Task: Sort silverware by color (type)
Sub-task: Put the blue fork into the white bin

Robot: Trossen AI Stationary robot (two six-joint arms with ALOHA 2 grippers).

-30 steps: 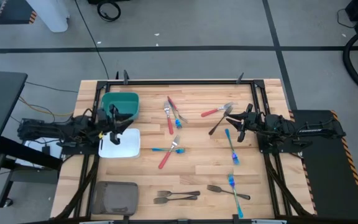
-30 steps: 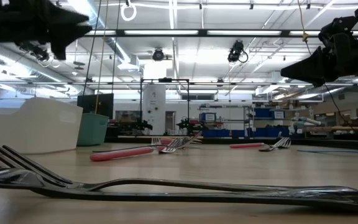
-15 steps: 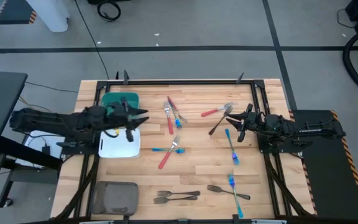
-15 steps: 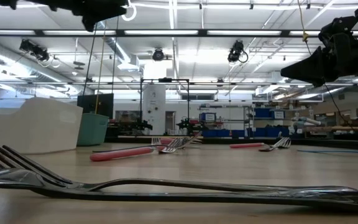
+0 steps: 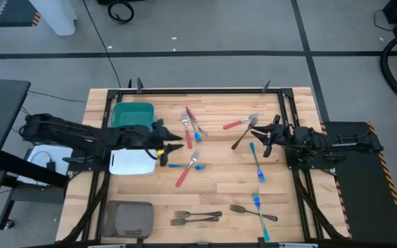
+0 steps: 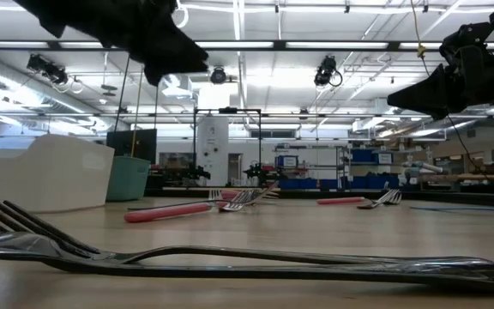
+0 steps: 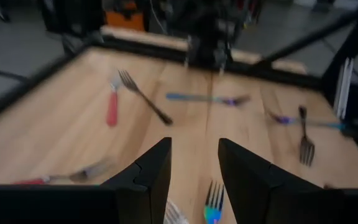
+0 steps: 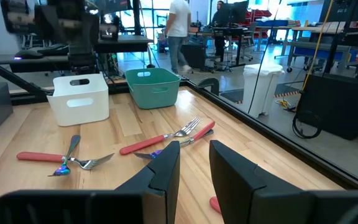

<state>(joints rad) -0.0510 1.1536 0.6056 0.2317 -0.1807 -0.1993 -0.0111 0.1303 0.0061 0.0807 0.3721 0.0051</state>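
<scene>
Silverware lies scattered on the wooden table: red and blue forks point(image 5: 192, 128), a red fork point(image 5: 238, 124), a dark fork point(image 5: 242, 138), a blue fork point(image 5: 256, 162), a crossed red and blue pair point(image 5: 187, 168), and dark and blue forks point(image 5: 253, 209) near the front edge. My left gripper point(image 5: 176, 138) is open and empty, held tipped slightly downward just right of the bins and left of the middle forks; its wrist view shows the left gripper point(image 7: 194, 149) above a blue fork point(image 7: 213, 208). My right gripper point(image 5: 262, 142) hovers open and empty at the table's right side, seen as the right gripper point(image 8: 194, 149) in its wrist view.
A green bin point(image 5: 133, 115), a white bin point(image 5: 131, 162) and a grey bin point(image 5: 126, 219) stand along the table's left side. Two dark forks point(image 5: 196, 218) lie near the front edge, one dark fork point(image 6: 230, 256) right before the low camera. People stand in the room beyond.
My left arm has reached from above the white bin toward the table's right, past the bins and toward the middle forks, tipping from nearly level to slightly downward. The right arm and the silverware have kept still.
</scene>
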